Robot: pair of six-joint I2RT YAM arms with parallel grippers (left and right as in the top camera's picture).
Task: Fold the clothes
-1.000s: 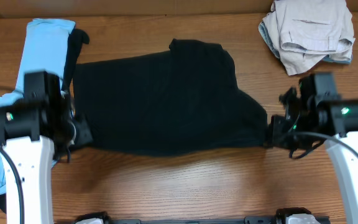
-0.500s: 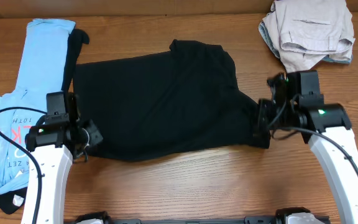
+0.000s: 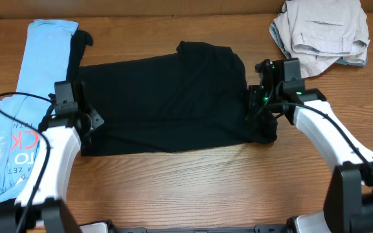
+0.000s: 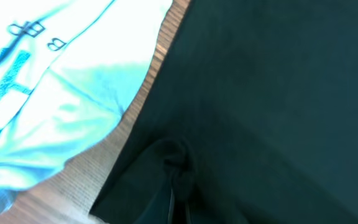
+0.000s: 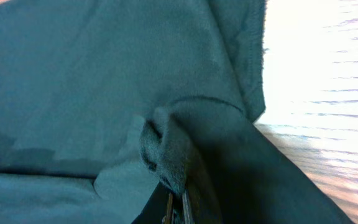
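Observation:
The large black shirt [image 3: 167,97] lies spread across the middle of the table. My left gripper [image 3: 90,124] is shut on a pinch of its lower left edge; the left wrist view shows black fabric [image 4: 272,93] bunched at the gripper [image 4: 176,202]. My right gripper [image 3: 256,109] is shut on the shirt's right side, with a fold of black cloth [image 5: 73,81] gathered at the gripper [image 5: 178,208]. A light blue T-shirt [image 3: 21,97] with red and dark lettering lies along the left edge, and it also shows beside the black cloth as the T-shirt [image 4: 61,93]. Beige-grey garments [image 3: 322,32] are heaped at the back right.
Bare wooden table [image 3: 193,188] runs along the front, between the two arm bases. More wood [image 5: 328,93] shows right of the black cloth in the right wrist view. A cardboard wall [image 3: 173,6] borders the back edge.
Both grippers have moved toward the back, the right one also inward to the left, dragging the black shirt's corners along. The shirt's right corner has drawn in and its front edge has shifted back.

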